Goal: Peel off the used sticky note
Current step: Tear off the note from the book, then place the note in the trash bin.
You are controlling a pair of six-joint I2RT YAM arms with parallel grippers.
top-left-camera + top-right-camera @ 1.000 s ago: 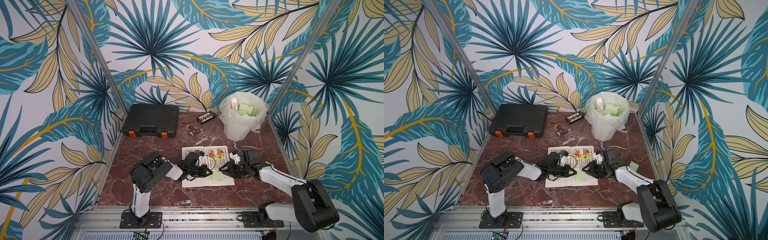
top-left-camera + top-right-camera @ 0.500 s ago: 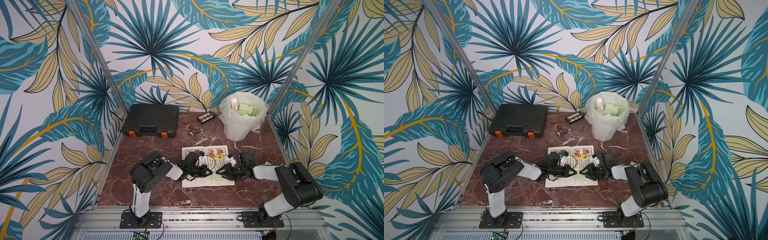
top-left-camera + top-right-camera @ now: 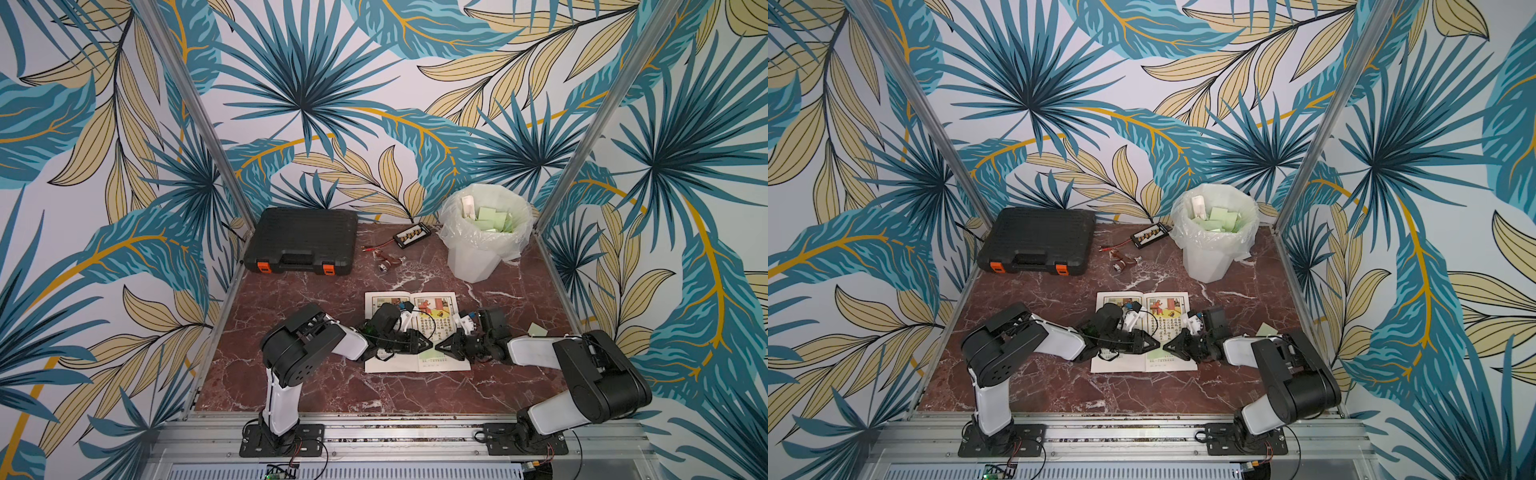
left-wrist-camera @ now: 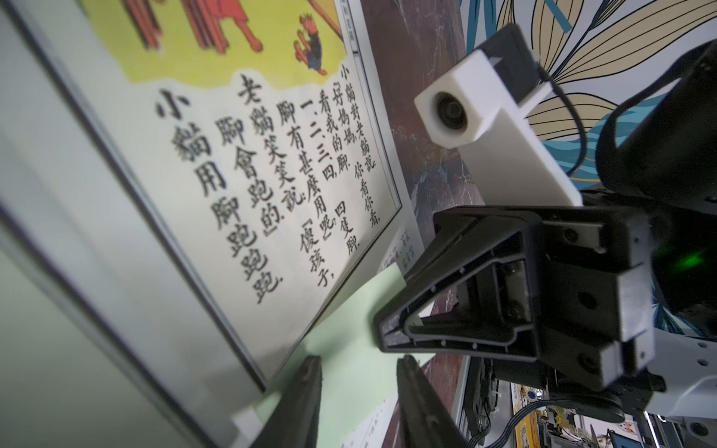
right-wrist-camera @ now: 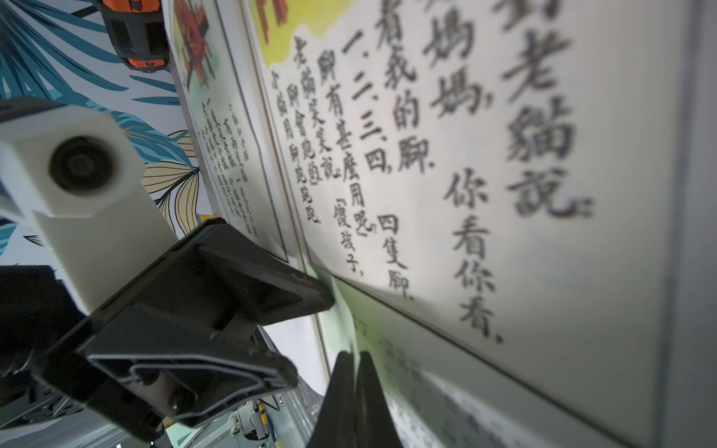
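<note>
— What's over on the far left?

— A black tool case (image 3: pixel 303 241) with orange latches, closed, at the back of the marble table (image 3: pixel 332 390). Just right of it are some red wires (image 3: pixel 376 248) with a small metal part, and near the back wall a little black board (image 3: pixel 411 237).

— And the arms?

— Both lie low over an open picture book (image 3: pixel 388 365) in the middle of the table. The left gripper (image 3: pixel 430 344) reaches in from the left, its tip over the lower part of the right-hand page. In its wrist view its fingers (image 4: pixel 306 395) stand spread, with pale green paper showing in the gap.

— Is that the thing to peel?

— Yes. The sticky note (image 3: pixel 430 355) sits at the bottom of the right-hand page, close to the spine, just below the printed characters.

— What about the other claw?

— The right gripper (image 3: pixel 437 347) comes in from the right, tip to tip with the left one. Its jaws are pressed together, and in its wrist view they look to be pinching the note's edge (image 5: pixel 343 314), which curls up off the page there.

— Anything further right?

— A white bin (image 3: pixel 473 266) lined with a clear bag stands at the back, with green slips (image 3: pixel 492 220) inside. One loose slip (image 3: pixel 537 330) lies on the table beside the right arm.
</note>
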